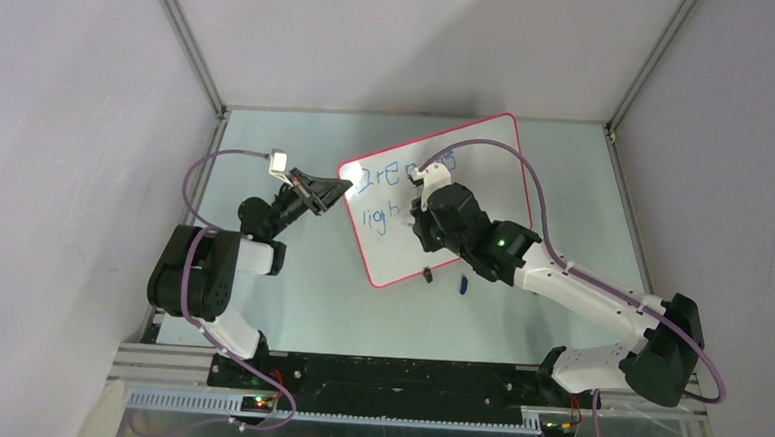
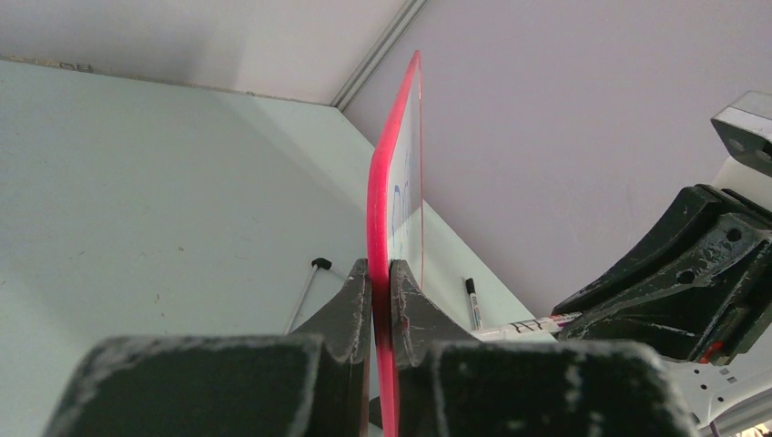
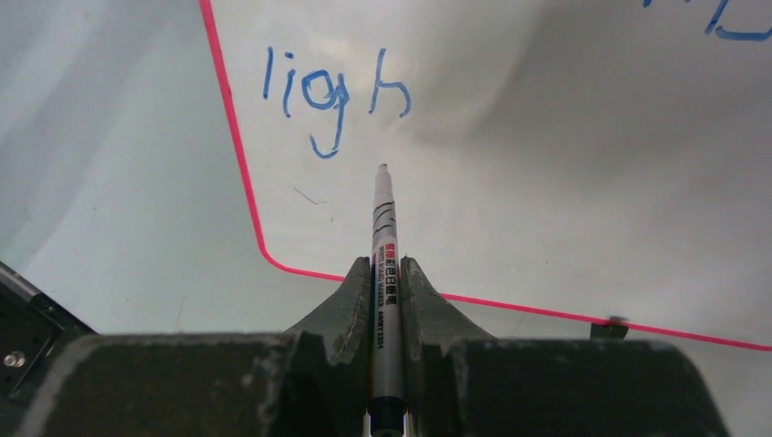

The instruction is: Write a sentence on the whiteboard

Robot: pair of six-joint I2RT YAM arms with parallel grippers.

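The whiteboard (image 1: 486, 174) stands tilted on the table, white with a red-pink rim. My left gripper (image 1: 337, 191) is shut on its left edge; the left wrist view shows the rim (image 2: 378, 209) pinched between the jaws of the left gripper (image 2: 380, 282). The sentence (image 1: 384, 178) is in blue: a top line partly hidden by my right arm, and "ligh" (image 3: 332, 91) below it. My right gripper (image 1: 416, 212) is shut on a white marker (image 3: 384, 228). Its tip points at the board just below and right of the "h". I cannot tell whether it touches.
A black clip foot (image 1: 428, 274) sits at the board's lower rim, and a small dark blue pen-like piece (image 1: 464, 283) lies on the table beside it. Grey walls enclose the pale green table (image 1: 289, 293) on three sides.
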